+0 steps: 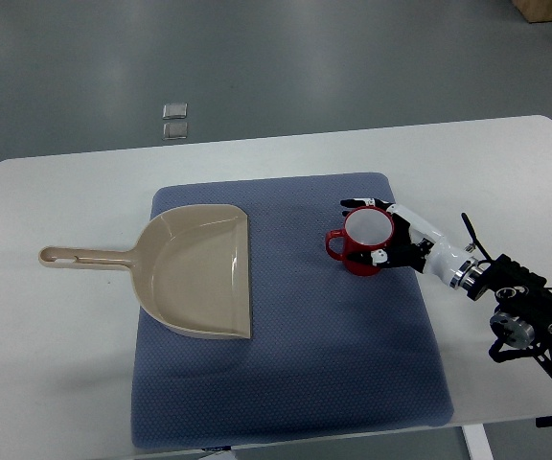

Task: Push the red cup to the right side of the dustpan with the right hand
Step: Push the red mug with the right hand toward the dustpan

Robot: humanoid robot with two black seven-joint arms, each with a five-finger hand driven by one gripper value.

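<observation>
Now the right robot hand (383,233) cups the red cup (364,241) from its right-edge side, fingers spread, dustpan (199,273) lying leftward.

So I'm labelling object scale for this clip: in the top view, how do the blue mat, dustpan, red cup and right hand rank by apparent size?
1. blue mat
2. dustpan
3. red cup and right hand: they look alike in size, and the cup hides part of the hand, so I won't rank them.
</observation>
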